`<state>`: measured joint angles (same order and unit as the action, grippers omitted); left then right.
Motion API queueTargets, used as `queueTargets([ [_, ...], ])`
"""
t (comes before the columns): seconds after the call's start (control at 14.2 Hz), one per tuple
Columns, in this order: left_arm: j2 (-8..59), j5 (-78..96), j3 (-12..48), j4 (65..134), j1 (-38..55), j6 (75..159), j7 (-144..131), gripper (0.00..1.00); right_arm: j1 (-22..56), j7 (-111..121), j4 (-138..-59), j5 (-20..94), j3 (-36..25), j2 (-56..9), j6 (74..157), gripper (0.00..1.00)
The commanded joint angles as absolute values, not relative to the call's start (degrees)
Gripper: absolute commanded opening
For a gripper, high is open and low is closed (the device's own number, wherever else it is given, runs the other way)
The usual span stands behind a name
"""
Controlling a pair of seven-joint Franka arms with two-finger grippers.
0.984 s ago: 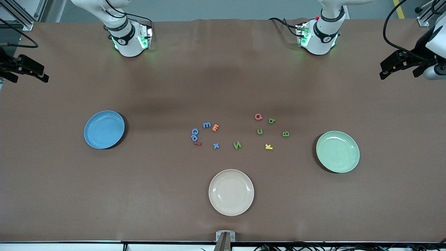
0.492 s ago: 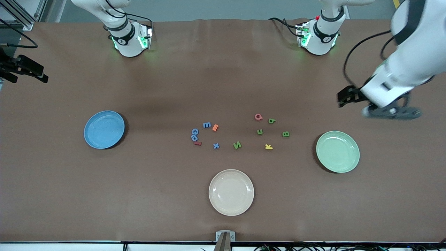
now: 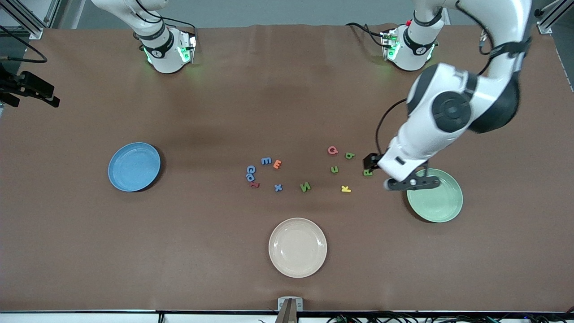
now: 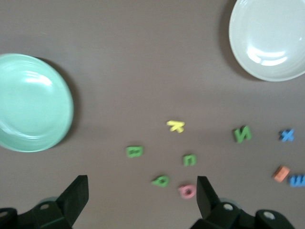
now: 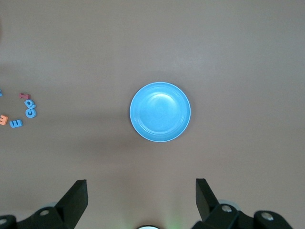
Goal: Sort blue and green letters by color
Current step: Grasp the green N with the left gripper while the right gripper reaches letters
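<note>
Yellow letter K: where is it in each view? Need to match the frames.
Front view: the yellow K lies on the table between the green N and the green plate.
Left wrist view: the K is near the middle, again between plate and N.
Right wrist view: not in it.
Shared landmark: the green plate.

A brown table (image 3: 287,89) fills the scene under even, diffuse light. Grey floor (image 3: 278,11) and aluminium framing (image 3: 27,18) border its upper edge.

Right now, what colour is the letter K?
Yellow: the letter K, clearest in the front view.
</note>
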<state>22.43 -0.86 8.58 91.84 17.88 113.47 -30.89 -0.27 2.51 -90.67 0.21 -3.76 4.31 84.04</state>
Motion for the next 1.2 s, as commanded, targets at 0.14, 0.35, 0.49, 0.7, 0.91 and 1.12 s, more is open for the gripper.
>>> queueTargets([
  [0.14, 33.46, -1.49, 8.09, 88.26, 23.89, 124.26, -42.26, 1.00, -0.79, 2.54, -90.88, -0.35, -3.87, 0.98, 85.33, 1.00],
  [0.35, 40.58, -2.99, 7.38, 82.55, 28.20, 124.98, -48.75, 0.99, -0.36, 2.81, -89.91, -0.70, -3.87, -6.13, 86.92, 1.00],
  [0.49, 43.23, -3.08, 7.21, 80.95, 29.70, 125.68, -52.02, 0.94, 1.74, 1.77, -90.43, -0.79, -3.52, -8.96, 87.45, 1.00],
  [0.7, 46.05, -4.12, 7.12, 80.69, 31.46, 130.42, -56.85, 0.83, 5.25, -2.53, -94.02, 3.75, -3.43, -9.32, 92.96, 1.00],
  [0.91, 49.73, -4.66, 5.02, 77.79, 34.62, 131.22, -62.12, 0.65, 12.18, -6.84, -101.84, 7.03, -3.43, -9.32, 103.14, 1.00],
  [1.12, 52.55, -4.40, 1.94, 75.59, 37.61, 131.48, -65.13, 0.62, 20.27, -11.24, -107.74, 8.08, -3.34, -11.59, 115.02, 1.00],
])
